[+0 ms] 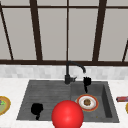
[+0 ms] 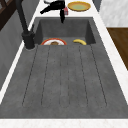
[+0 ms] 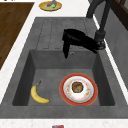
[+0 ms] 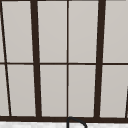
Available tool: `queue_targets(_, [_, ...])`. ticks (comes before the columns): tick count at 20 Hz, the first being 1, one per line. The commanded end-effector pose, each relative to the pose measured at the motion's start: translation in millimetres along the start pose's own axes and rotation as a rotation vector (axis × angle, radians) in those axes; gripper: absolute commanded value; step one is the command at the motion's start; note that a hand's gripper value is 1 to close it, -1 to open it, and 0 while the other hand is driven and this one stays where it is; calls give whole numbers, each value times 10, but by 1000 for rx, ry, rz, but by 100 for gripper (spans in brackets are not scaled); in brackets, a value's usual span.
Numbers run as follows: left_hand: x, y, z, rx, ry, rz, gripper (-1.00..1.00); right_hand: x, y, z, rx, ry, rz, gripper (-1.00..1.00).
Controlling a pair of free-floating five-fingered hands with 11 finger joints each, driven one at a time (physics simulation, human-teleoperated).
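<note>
Hovering our right hand point(image 1: 87, 81) over basin of sink point(image 1: 45, 90), above plate point(image 1: 87, 102), fingers pointing toward back wall, relaxed, holding nothing; our left hand point(image 1: 37, 109) hangs over drainboard, curled, clamped on nothing; banana point(image 3: 38, 94) lies beside plate; we judge reach under way, lowering onto plate rim fits; no readable writing anywhere.
</note>
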Motion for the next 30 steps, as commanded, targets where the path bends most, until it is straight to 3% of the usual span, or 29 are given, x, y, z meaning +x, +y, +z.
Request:
queue_targets(1, [0, 0, 0, 0, 0, 0, 0, -39, 13, 86, -6, 32, -56, -100])
queue_targets(2, [0, 0, 0, 0, 0, 0, 0, -47, 25, 84, 5, 5, -9, -100])
queue_targets(7, [0, 0, 0, 0, 0, 0, 0, -54, 68, 87, 27, 12, 19, -100])
queue_targets(22, [0, 0, 0, 0, 0, 0, 0, -296, 55, 1028, 116, 15, -26, -100])
queue_targets(30, [0, 0, 0, 0, 0, 0, 0, -492, 72, 1385, 176, -50, -17, -100])
